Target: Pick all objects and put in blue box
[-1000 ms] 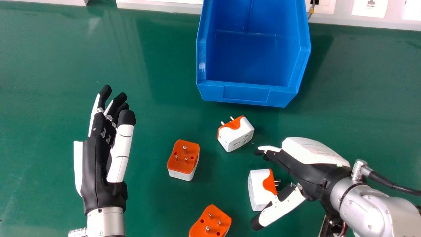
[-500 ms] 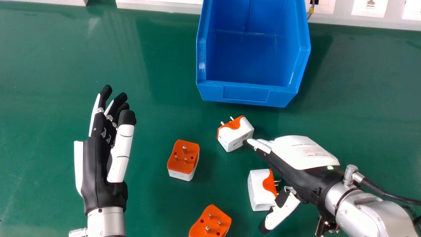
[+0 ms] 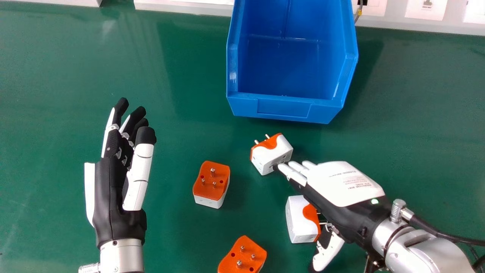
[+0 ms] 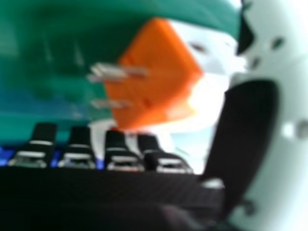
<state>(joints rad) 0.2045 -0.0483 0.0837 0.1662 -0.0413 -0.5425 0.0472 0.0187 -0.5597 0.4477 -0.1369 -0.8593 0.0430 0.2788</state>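
Observation:
In the head view my right hand is open above the table, its fingertips at the near side of a white and orange adapter. A second adapter lies on its side between that hand's thumb and fingers, partly covered by them. Two more adapters sit with orange faces and pins up, one left of centre, another at the bottom edge. The right hand view has my right hand close to an orange and white adapter. My left hand stays open at the left.
The blue box stands at the far side of the green table, its inside bare. White panels with sockets run along the back edge. A black cable trails from the right wrist.
My right hand has come down a little toward the table and turned its back more upward, its thumb drawing back toward the near edge. The left hand and the adapters have kept their places.

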